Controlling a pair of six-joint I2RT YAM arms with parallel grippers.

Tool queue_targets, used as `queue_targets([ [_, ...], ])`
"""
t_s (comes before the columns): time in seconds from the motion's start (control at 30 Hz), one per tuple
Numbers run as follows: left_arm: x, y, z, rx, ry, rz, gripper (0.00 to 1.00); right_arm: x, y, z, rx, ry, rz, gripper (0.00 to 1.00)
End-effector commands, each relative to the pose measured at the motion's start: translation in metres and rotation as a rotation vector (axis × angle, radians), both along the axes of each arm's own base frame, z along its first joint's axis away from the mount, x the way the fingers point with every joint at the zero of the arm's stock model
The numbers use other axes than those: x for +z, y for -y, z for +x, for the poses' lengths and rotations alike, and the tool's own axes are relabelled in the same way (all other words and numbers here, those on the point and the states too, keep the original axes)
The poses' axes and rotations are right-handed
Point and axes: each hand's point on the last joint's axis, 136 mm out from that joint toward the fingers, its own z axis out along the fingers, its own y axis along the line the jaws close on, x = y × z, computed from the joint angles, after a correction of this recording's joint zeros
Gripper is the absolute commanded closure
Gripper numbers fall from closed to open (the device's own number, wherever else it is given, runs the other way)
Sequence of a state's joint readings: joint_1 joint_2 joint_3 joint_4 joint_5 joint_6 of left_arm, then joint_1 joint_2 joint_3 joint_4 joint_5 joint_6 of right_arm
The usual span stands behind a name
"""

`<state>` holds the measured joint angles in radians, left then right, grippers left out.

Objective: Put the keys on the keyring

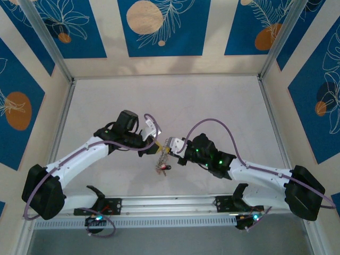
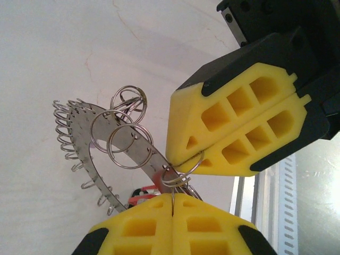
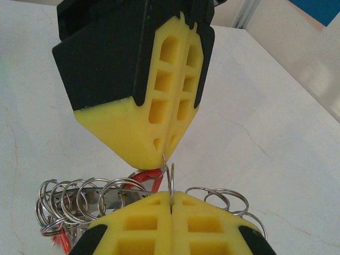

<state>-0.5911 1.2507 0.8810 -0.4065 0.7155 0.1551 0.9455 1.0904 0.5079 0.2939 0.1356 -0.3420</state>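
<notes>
Both my left hand (image 2: 173, 199) and my right hand (image 3: 171, 197) are clenched on the keyring (image 2: 127, 144), tip to tip. Red keys (image 3: 150, 177) sit just beneath the keyring, which is above the bench (image 1: 212, 106).

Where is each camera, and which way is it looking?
Top external: above and behind, looking down at the table; left arm, right arm show.
Left wrist: on the left arm, facing the right gripper; own fingers below.
Right wrist: on the right arm, facing the left gripper; own fingers below.
Both wrist views share the pinched keyring.
</notes>
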Motion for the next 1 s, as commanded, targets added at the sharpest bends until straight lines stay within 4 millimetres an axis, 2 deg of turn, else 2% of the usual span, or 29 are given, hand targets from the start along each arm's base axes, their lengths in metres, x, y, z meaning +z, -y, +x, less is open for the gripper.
queue_targets([
  [0.0, 0.021, 0.004, 0.002, -0.026, 0.032, -0.052, 1.00, 0.012, -0.005, 0.002, 0.004, 0.056, 0.037, 1.00],
  [0.33, 0.017, 0.002, 0.001, -0.029, 0.032, -0.038, 1.00, 0.010, -0.009, 0.004, 0.004, 0.056, 0.023, 1.00],
  [0.6, 0.014, 0.003, 0.006, -0.015, 0.033, -0.032, 1.00, 0.012, -0.012, -0.002, 0.039, 0.080, 0.030, 1.00],
  [0.8, 0.004, -0.003, 0.013, 0.031, 0.023, 0.002, 1.00, 0.016, -0.011, -0.006, 0.053, 0.095, 0.062, 1.00],
  [0.97, 0.004, -0.005, 0.017, 0.055, 0.018, -0.002, 1.00, 0.014, -0.013, -0.014, 0.091, 0.125, 0.039, 1.00],
])
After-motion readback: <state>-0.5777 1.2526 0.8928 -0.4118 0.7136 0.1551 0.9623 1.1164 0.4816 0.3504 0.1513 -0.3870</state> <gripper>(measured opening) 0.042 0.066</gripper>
